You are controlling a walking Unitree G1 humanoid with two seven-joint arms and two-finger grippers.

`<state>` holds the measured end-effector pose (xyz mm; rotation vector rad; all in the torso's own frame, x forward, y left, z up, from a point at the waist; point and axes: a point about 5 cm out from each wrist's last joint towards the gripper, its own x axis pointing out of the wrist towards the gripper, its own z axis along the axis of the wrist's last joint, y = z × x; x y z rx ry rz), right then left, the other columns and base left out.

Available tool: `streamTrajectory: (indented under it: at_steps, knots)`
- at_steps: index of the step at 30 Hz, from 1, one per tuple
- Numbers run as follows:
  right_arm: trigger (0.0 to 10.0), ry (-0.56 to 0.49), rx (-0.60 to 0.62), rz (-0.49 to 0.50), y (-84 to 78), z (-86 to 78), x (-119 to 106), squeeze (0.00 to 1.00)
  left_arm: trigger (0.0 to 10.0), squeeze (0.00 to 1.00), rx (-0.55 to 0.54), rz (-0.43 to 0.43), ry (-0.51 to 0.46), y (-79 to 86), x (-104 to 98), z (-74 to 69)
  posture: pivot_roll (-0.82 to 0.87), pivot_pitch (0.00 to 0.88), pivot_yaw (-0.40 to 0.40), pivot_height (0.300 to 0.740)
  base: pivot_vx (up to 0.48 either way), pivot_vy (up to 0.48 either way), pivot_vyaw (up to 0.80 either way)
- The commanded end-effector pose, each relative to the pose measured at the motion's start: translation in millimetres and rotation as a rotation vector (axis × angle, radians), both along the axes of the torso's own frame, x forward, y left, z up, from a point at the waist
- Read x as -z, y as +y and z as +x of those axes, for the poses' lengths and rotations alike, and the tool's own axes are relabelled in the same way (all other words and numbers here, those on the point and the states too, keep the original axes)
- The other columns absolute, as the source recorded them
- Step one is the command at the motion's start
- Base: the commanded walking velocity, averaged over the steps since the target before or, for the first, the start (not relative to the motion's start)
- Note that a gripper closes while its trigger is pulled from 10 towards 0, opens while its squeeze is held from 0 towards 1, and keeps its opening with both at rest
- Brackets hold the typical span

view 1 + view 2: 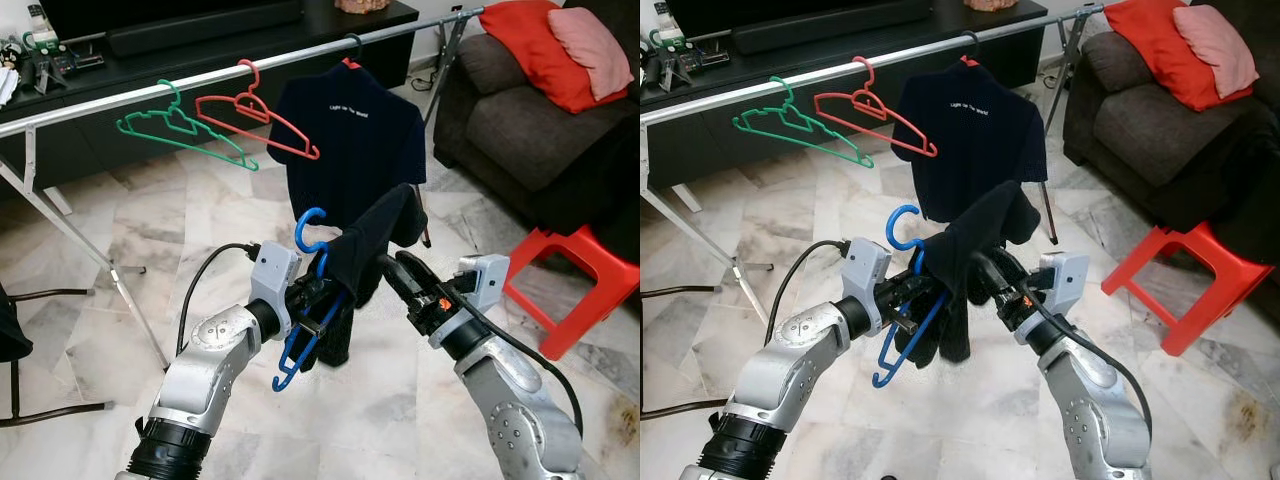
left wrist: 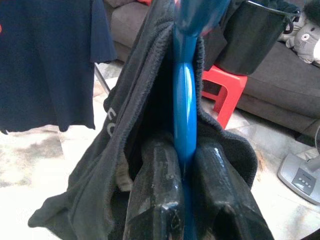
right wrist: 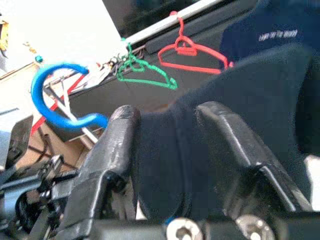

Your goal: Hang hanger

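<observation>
The left pincer (image 1: 312,318) is clamped on the flat plastic bar of a blue hanger (image 1: 305,300), its fingers (image 2: 152,200) pressing the bar from both sides with dark cloth bunched around them. The right pincer (image 1: 400,275) is open and empty, just short of the black garment (image 1: 365,260) draped over that hanger; the soft, fleecy fabric is just beyond its fingertips (image 3: 112,150). The hanger is held in the air, low in front of the robot, well short of the metal rail (image 1: 130,98), its smooth curved hook pointing up.

On the rail hang a green hanger (image 1: 180,128), a red hanger (image 1: 258,112) and a navy T-shirt (image 1: 350,135).

Likely risks: the loose cloth may slide off the slick plastic when lifted, or the hook may foul the red hanger or the T-shirt on approaching the rail.
</observation>
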<state>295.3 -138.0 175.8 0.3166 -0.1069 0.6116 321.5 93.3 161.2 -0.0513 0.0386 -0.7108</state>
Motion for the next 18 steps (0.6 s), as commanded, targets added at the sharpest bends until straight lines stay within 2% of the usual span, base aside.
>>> streamTrajectory:
  at_steps: [1,2,3,5,7,8,9,10,11,13,14,16,18]
  knots:
    - [10.0,-0.043,0.035,0.007,-8.7,-0.2,-11,1.0,10.0,0.0,0.03,-0.017,-0.039,-2.3,-7,-1.0,-0.03,0.202,-0.002,0.74,0.0,0.0,0.0]
    - [10.0,-0.124,0.024,-0.021,-18.9,-3.3,-26,1.0,10.0,0.0,0.05,0.052,-0.045,-1.1,0,-2.4,-0.04,0.204,-0.002,0.74,0.0,0.0,0.0]
    - [10.0,-0.124,0.024,-0.021,-18.9,-3.3,-26,1.0,10.0,0.0,0.05,0.052,-0.045,-1.1,0,-2.4,-0.04,0.204,-0.002,0.74,0.0,0.0,0.0]
    - [10.0,-0.184,-0.073,-0.075,-23.1,-12.8,-34,1.0,10.0,0.0,0.074,0.152,-0.057,2.9,10,-4.8,-0.04,0.202,0.0,0.74,0.0,0.0,0.0]
    - [10.0,-0.192,-0.128,-0.157,-34.3,-16.3,-37,1.0,10.0,0.0,0.089,0.2,-0.057,10.6,17,-6.7,-0.05,0.202,0.002,0.74,0.0,0.0,0.0]
    - [10.0,-0.209,-0.142,-0.259,-43.2,-14.6,-41,1.0,10.0,0.0,0.089,0.242,-0.054,19.7,21,-6.6,-0.05,0.201,0.004,0.74,0.0,0.0,0.0]
    - [10.0,-0.214,-0.148,-0.285,-44.4,-14.2,-42,1.0,10.0,0.0,0.088,0.259,-0.055,22.2,22,-6.3,-0.05,0.201,0.004,0.74,0.0,0.0,0.0]
    - [10.0,-0.22,-0.213,-0.312,-43.2,-17.3,-44,0.27,10.0,0.0,0.098,0.315,-0.073,26.2,24,-6.6,-0.06,0.201,0.006,0.74,0.0,0.0,0.0]
    - [10.0,-0.241,-0.302,-0.358,-40.3,-22.9,-47,0.0,10.0,0.0,0.116,0.358,-0.086,29.7,26,-7.5,-0.06,0.204,0.008,0.74,0.0,0.0,0.0]
    - [10.0,-0.247,-0.448,-0.449,-38.4,-30.9,-48,0.0,10.0,0.0,0.154,0.39,-0.106,33.9,27,-9.4,-0.07,0.201,0.007,0.74,0.0,0.0,0.0]
    - [10.0,-0.211,-0.556,-0.521,-43.9,-34.0,-44,0.0,10.0,0.0,0.199,0.381,-0.131,33.8,25,-11.8,-0.08,0.2,0.003,0.74,0.0,0.0,0.0]
    - [10.0,-0.125,-0.664,-0.607,-54.9,-33.5,-33,0.0,10.0,0.0,0.283,0.383,-0.21,28.3,20,-17.3,-0.08,0.202,-0.003,0.74,0.0,0.0,0.0]
    - [10.0,-0.104,-0.697,-0.63,-57.0,-34.2,-30,0.0,10.0,0.0,0.304,0.378,-0.227,26.4,19,-18.8,-0.08,0.201,-0.005,0.74,0.0,0.0,0.0]
